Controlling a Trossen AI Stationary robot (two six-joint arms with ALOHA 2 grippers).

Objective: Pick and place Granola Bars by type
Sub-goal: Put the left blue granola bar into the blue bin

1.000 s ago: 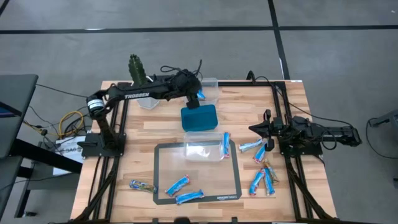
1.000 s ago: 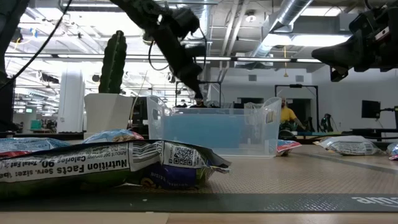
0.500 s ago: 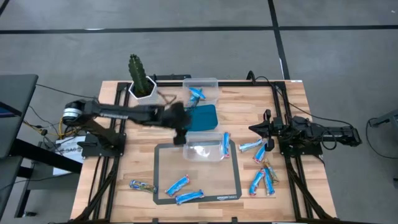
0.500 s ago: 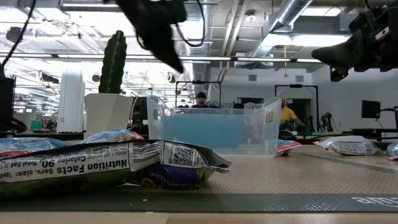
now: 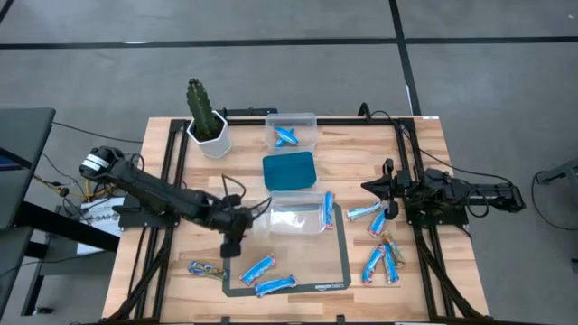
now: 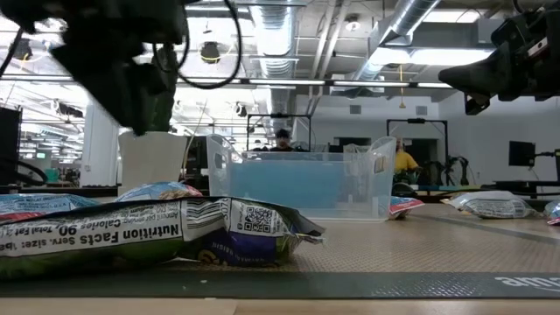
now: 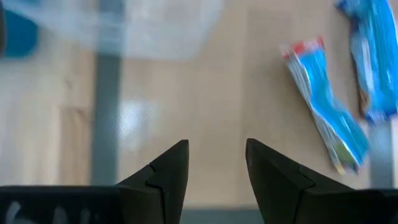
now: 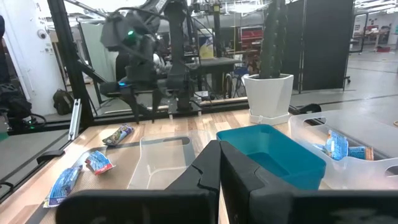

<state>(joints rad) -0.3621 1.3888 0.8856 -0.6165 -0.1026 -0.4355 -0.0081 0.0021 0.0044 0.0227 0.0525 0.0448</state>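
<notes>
The left gripper (image 5: 231,249) hangs with fingers spread and empty over the grey mat (image 5: 341,262) in the lower middle of the high view, likely heading down to the brownish granola bar on the bare desk at lower left. Other Granola Bars lie scattered: a blue one on the mat's lower edge (image 5: 275,286), another blue one just above it, a cluster (image 5: 383,253) at right, and two blue bars (image 5: 287,137) already sorted into the clear container (image 5: 310,118) at upper centre, behind the teal container (image 5: 288,171). The right gripper (image 5: 368,188) waits closed at the right edge. The left wrist view shows the parted fingers (image 7: 168,168) over the mat; the low view alone shows a wrapper's nutrition label (image 6: 131,234)
</notes>
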